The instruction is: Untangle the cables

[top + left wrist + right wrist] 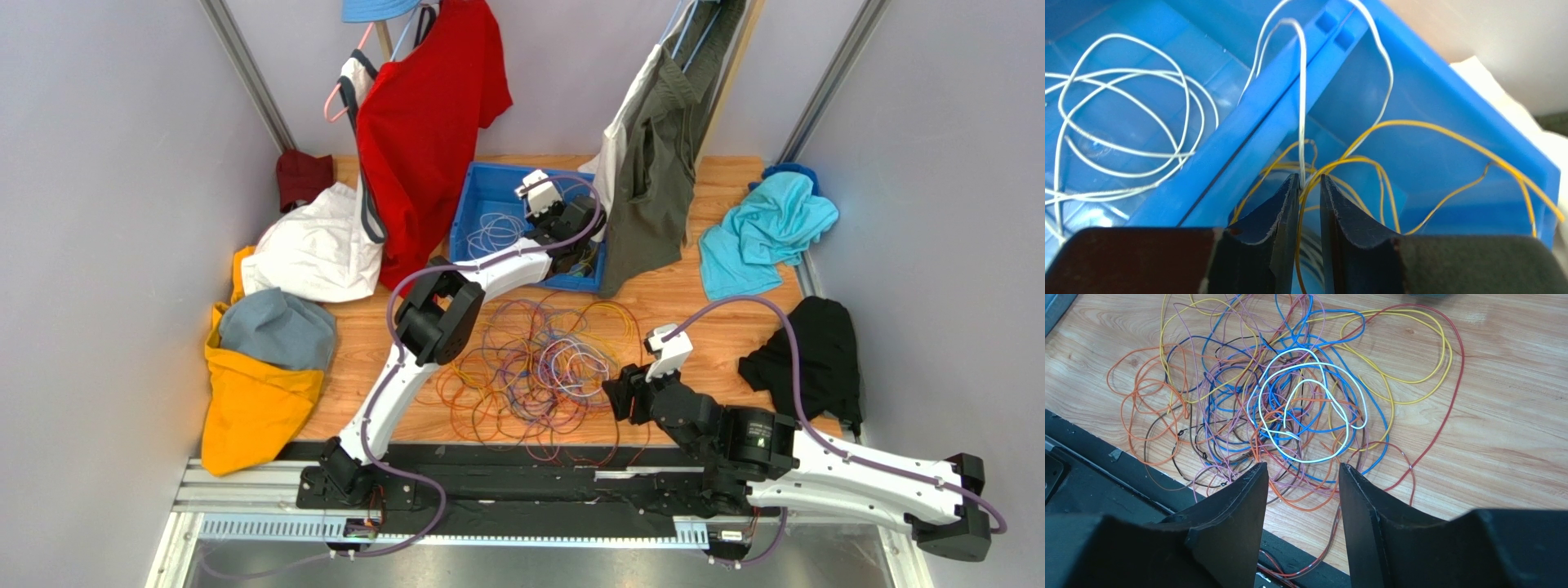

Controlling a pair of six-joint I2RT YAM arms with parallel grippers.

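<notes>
A tangle of thin cables [540, 355], orange, purple, blue, yellow, red and white, lies on the wooden table; it also shows in the right wrist view [1290, 398]. My right gripper [620, 398] [1303, 468] is open and empty, hovering over the tangle's near right edge. My left gripper [567, 227] [1309, 180] reaches into the blue bin [472, 202]. Its jaws stand a narrow gap apart. A white cable [1303, 92] drapes over the bin's divider [1260, 122] down to the left fingertip, and a yellow cable [1413, 125] runs loosely through the gap. Several white cables [1125, 147] lie in the other compartment.
Clothes ring the table: a hanging red shirt [423, 110], a hanging olive shirt [656, 159], a teal cloth [767, 227], a black cloth [822, 355], a white cloth [313, 251], yellow and grey cloths [258, 368]. A black rail [515, 472] runs along the near edge.
</notes>
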